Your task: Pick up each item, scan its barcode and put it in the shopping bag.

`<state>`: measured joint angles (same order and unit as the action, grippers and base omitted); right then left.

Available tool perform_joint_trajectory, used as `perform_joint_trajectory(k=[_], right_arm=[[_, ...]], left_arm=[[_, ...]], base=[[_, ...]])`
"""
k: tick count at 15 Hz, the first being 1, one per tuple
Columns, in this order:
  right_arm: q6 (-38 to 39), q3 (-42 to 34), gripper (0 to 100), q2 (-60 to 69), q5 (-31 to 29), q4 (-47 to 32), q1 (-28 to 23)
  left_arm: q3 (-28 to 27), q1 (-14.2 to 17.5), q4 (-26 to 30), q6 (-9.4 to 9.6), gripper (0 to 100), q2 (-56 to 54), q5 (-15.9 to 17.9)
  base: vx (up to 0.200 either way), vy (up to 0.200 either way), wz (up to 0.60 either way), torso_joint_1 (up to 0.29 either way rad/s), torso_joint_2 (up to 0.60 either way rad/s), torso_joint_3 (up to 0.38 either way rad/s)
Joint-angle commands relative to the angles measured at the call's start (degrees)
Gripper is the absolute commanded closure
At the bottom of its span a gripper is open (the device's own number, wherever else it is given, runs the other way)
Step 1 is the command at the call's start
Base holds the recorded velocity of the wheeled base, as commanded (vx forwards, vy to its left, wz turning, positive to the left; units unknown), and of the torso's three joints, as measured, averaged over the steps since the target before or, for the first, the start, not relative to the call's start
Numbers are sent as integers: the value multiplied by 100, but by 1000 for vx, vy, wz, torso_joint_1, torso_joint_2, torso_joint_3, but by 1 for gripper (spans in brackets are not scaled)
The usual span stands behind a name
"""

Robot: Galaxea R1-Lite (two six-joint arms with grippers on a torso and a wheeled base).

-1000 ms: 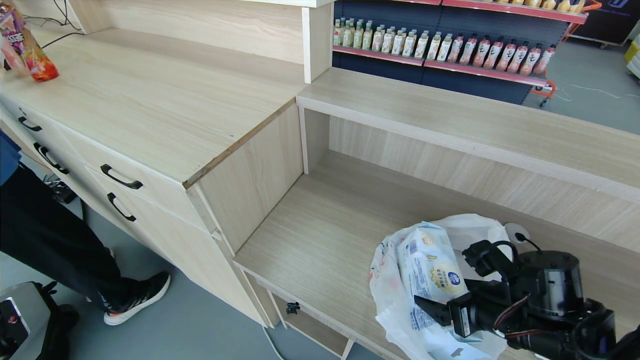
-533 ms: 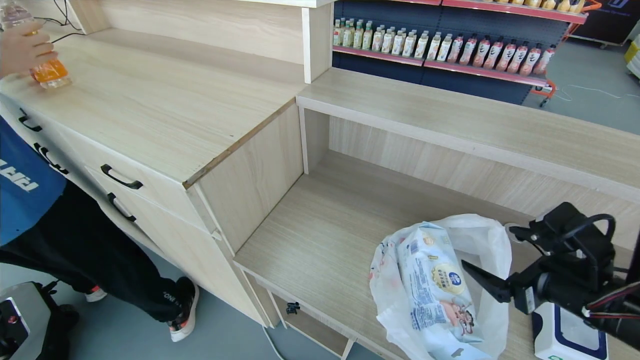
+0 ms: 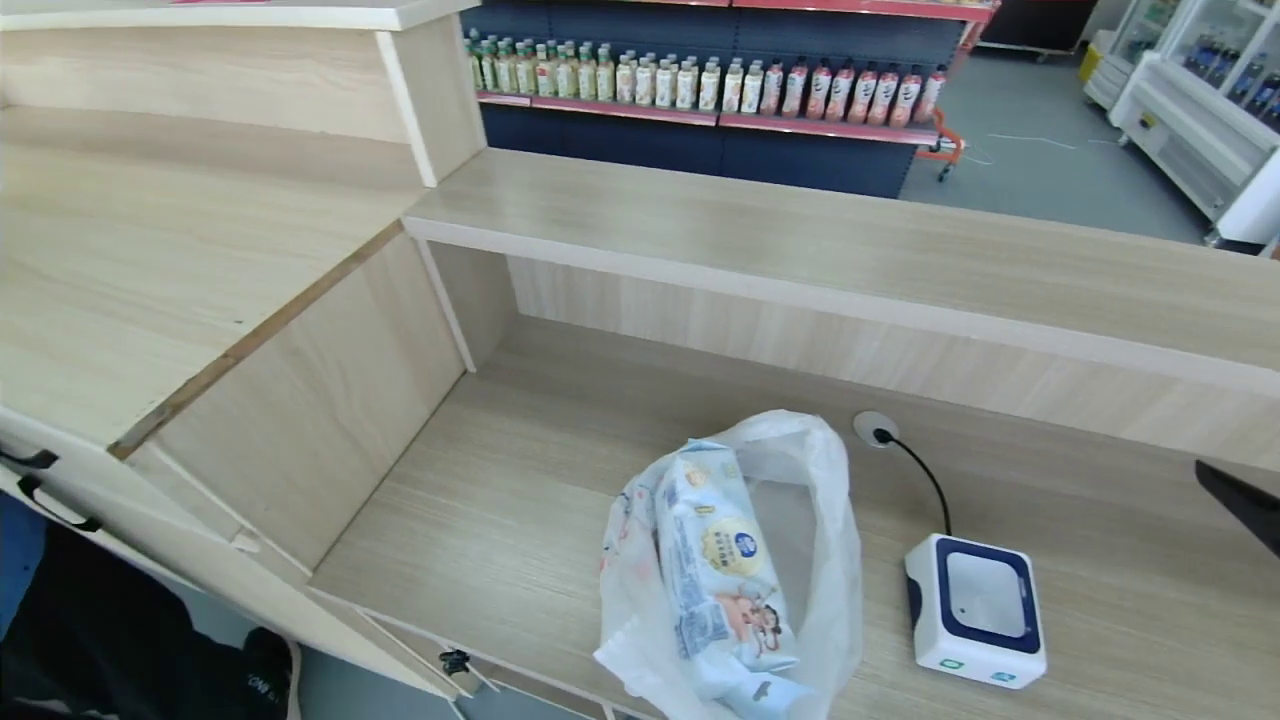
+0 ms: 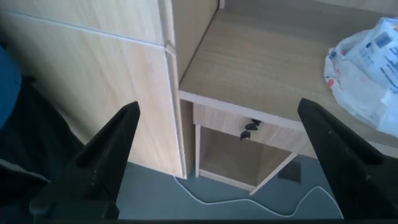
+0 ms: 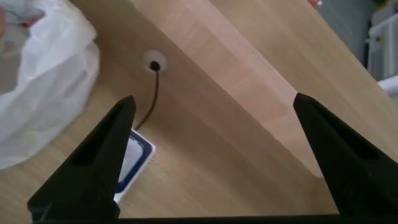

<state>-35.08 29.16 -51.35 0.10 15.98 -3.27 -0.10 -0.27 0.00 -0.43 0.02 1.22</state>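
- The shopping bag (image 3: 800, 445) lies on the lower counter (image 3: 520, 500), near 6 o'clock in the head view. It is thin white plastic, its mouth gapes toward 12 o'clock, and its near end is cut off by the frame.
- A pale blue soft pack (image 3: 725, 560) lies inside it, running lengthwise from 12 to 6. Its lower corner is lost among the folds of the bag.
- The scanner (image 3: 975, 610) sits at 3 o'clock from the bag, close to it but apart. Its black cable (image 3: 925, 480) runs toward 11 o'clock into a round hole (image 3: 873, 428) in the counter.
- The left gripper (image 4: 217, 104) is spread wide and holds nothing. It hangs off the counter's front edge, over a small key (image 4: 250, 127) in the front panel.
- The right gripper (image 5: 212, 98) is also released and empty, off to the right of the cable hole and the scanner.
- A dark wedge (image 3: 1240, 495) at the head view's 3 o'clock edge is probably one of its fingers, though most of it is cut off.
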Motion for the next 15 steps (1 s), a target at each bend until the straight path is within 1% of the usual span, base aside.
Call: perform_joint_trajectory(k=[1,2,3,5,6,8,9,10,11,13,15], right_arm=[[-7,-16,0,389,-212,-236,-412],[19,-51,0,494,-291,-456,-491],[46,-130,0,696,-353,-851,-614],[169,-279,0,837,-361,-1168,-956],[195,-376,0,837,-361,-1185,-1088],[213,-780,0,687,-361,-1194,-1818],[230,-859,0,494,-370,-1220,-2038],[362,-842,0,107,-353,-1255,-2231],[599,-842,0,-253,-353,-1229,-2345],[801,-824,0,-701,-335,-1124,-2336],[1030,-1000,0,-1343,-273,-368,-2231]], left_arm=[[1,0,0,-1,0,-2,1],[1,0,0,-1,0,-2,1],[1,-8,0,-1,0,-2,1],[1,0,0,-1,0,-2,1],[1,-8,0,-1,0,-2,1],[1,-8,0,-1,0,-2,1],[1,0,0,-1,0,-2,1],[1,-8,0,-1,0,-2,1],[1,0,0,-1,0,-2,1],[1,0,0,-1,0,-2,1],[1,0,0,-1,0,-2,1]], base=[[0,0,-600,-2,-2,-7],[0,0,-600,7,-2,-2],[0,0,-600,-7,7,7],[0,0,-600,0,0,2],[0,0,-600,-2,2,2],[0,0,-600,2,0,2],[0,0,-600,7,2,-2],[0,0,0,0,0,0],[0,0,0,0,0,0],[0,0,0,0,0,0],[0,0,0,0,0,0]])
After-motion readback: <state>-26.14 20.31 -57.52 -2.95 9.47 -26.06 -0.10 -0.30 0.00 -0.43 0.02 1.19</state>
